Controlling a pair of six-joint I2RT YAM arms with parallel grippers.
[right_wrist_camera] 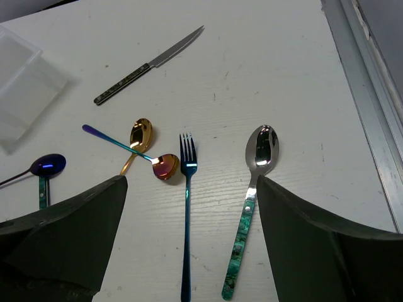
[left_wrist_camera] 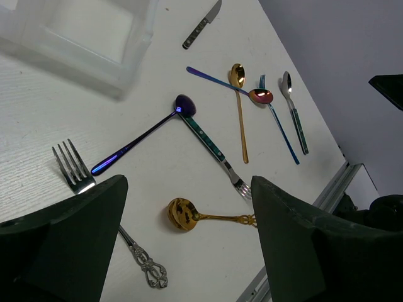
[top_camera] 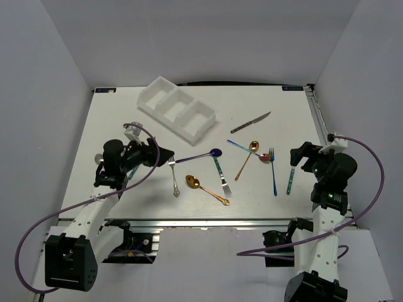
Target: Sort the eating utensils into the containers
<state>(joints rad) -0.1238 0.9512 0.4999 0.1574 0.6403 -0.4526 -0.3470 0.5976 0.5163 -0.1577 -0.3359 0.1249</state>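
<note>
- Holding the left claw (left_wrist_camera: 189, 182) spread wide with nothing between its fingers, hovering over the white surface (top_camera: 113, 119) by the tines of the silver fork with an ornate handle (left_wrist_camera: 75, 173).
- Holding the right claw (right_wrist_camera: 192, 182) equally spread and empty, above the iridescent blue fork (right_wrist_camera: 186, 220) and the silver spoon with a teal handle (right_wrist_camera: 252, 207), these two lying side by side.
- Looking down on the white plastic tray of three open compartments (top_camera: 165, 119), sitting at a slant toward the far left of the surface.
- Finding every visible utensil lying flat on the surface outside the tray, nearer the arms than it.
- Noting the purple-blue spoon (left_wrist_camera: 145, 135) with its bowl meeting the handle end of the teal-handled fork (left_wrist_camera: 211, 148).
- Noting the gold spoon with a scrolled handle (left_wrist_camera: 189, 215) nearest the front edge, between the two forks just named.
- Seeing the slim plain gold spoon (left_wrist_camera: 240, 113) crossed by the iridescent handle of the red-bowled spoon (left_wrist_camera: 261, 96), that red bowl resting just beside the blue fork's tines.
- Spotting the silver knife with a dark handle (right_wrist_camera: 148, 66) apart from the rest, farther back on the right.
</note>
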